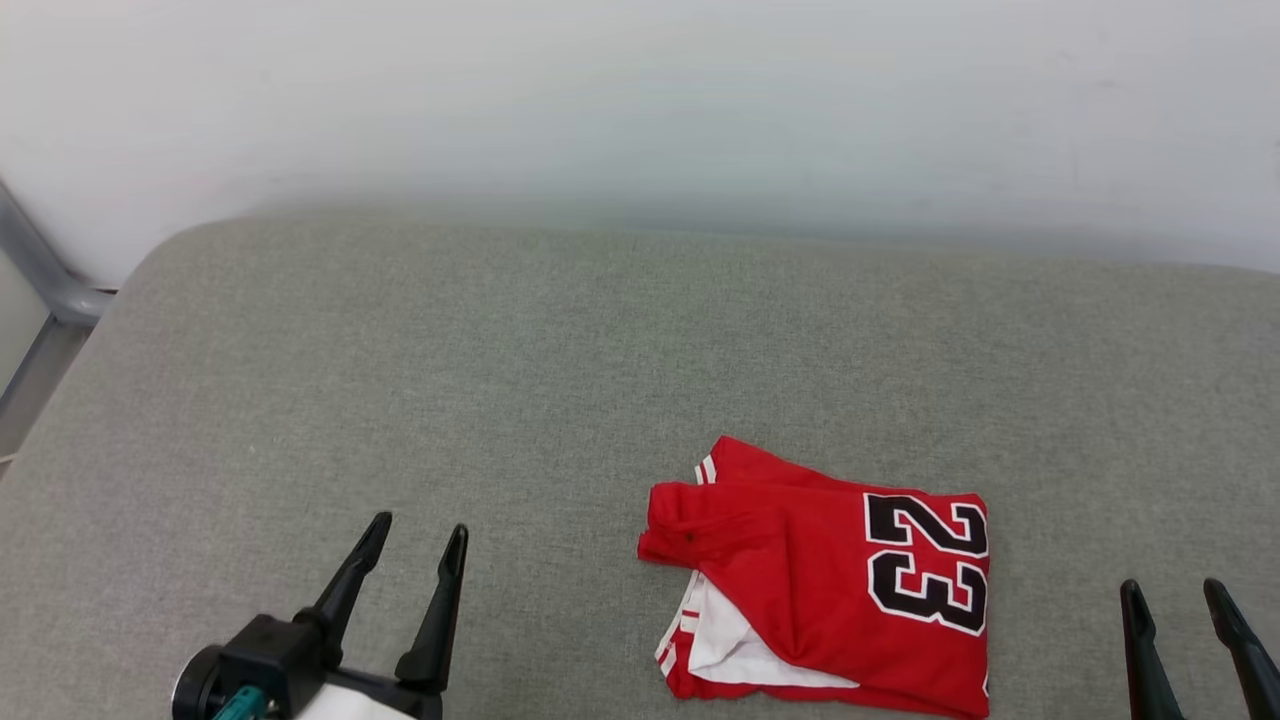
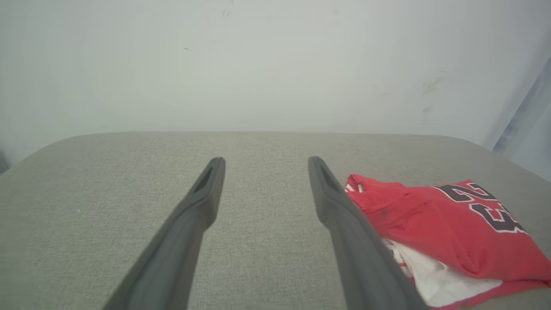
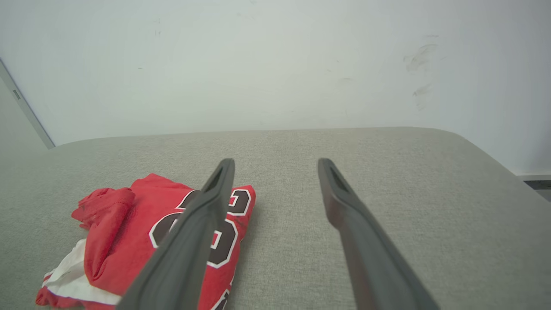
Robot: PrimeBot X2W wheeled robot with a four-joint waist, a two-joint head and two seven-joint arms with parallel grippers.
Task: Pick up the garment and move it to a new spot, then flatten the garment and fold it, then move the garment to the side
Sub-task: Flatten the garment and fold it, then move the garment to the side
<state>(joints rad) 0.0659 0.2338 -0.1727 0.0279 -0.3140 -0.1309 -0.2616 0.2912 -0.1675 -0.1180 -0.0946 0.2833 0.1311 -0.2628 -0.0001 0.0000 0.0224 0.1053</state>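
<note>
The garment [image 1: 830, 580] is a red jersey folded into a rough bundle, black white-outlined "23" facing up, a white layer and striped trim poking out at its near left. It lies on the grey cushion toward the lower right of the head view. My left gripper [image 1: 418, 534] stands open at the lower left, well to the left of the garment. Open too is my right gripper [image 1: 1175, 592], at the lower right just past the garment's right edge. The garment [image 2: 447, 224] lies right of the left gripper [image 2: 266, 162], and the garment [image 3: 129, 232] left of the right gripper [image 3: 275, 163].
The grey fabric cushion [image 1: 500, 380] spreads wide, with a rounded far edge against a pale wall [image 1: 640, 100]. A grey metal frame [image 1: 40, 270] runs along the far left. Bare cushion stretches to the left of and behind the garment.
</note>
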